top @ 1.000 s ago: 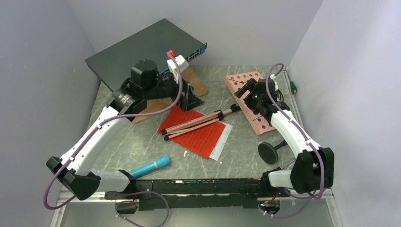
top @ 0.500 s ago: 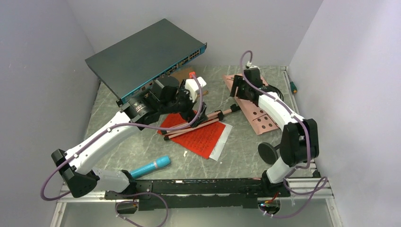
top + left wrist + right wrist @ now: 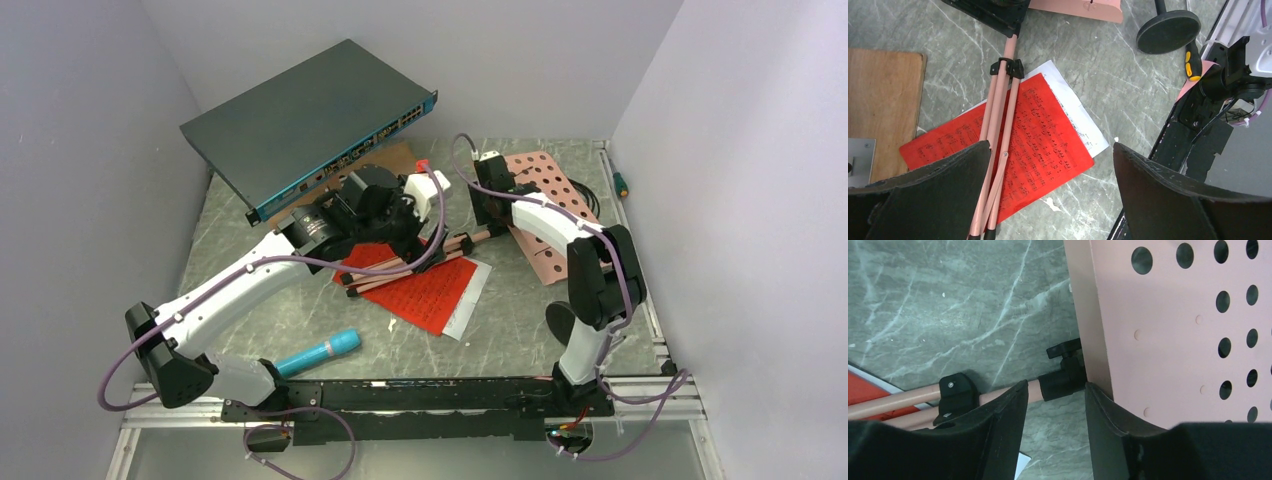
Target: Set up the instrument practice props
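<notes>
Grey marbled tabletop (image 3: 520,310) is occupied by the folded music stand (image 3: 545,215) laid across the red sheet music (image 3: 430,295), with the left gripper (image 3: 1048,150) spread wide above its legs (image 3: 998,150) and the right gripper (image 3: 1054,405) narrowly parted at its collar (image 3: 1060,382), so the pages could be dragged if it is raised unevenly.

You have bare table (image 3: 310,315) between microphone (image 3: 320,352) and sheet music (image 3: 430,295); folded tripod legs (image 3: 410,262) lie across that sheet. The network switch (image 3: 300,115) blocks the back-left corner.

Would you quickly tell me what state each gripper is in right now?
Left gripper: open, holding nothing, above the red sheet music.
Right gripper: open, over the music stand pole joint.
</notes>
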`<control>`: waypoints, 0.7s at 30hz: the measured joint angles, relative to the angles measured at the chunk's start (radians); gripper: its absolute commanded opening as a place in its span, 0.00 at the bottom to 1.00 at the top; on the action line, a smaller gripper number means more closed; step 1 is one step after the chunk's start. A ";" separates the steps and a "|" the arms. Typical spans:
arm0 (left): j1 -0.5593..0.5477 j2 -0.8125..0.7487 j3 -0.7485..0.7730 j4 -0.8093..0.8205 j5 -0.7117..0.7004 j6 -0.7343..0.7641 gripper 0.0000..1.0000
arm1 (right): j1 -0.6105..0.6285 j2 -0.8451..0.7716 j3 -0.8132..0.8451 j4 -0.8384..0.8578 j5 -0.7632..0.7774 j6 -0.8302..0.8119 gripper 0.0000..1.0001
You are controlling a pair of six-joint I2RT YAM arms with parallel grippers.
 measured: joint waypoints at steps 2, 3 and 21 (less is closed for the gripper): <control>-0.002 0.000 0.000 0.003 0.000 0.000 0.99 | 0.001 0.011 0.000 0.001 0.003 -0.008 0.60; -0.003 0.000 -0.002 0.008 0.000 0.000 0.99 | 0.003 0.013 0.000 0.002 -0.002 -0.011 0.65; -0.026 -0.013 -0.057 0.076 -0.041 -0.048 0.99 | 0.070 -0.006 0.162 -0.287 0.085 0.903 0.73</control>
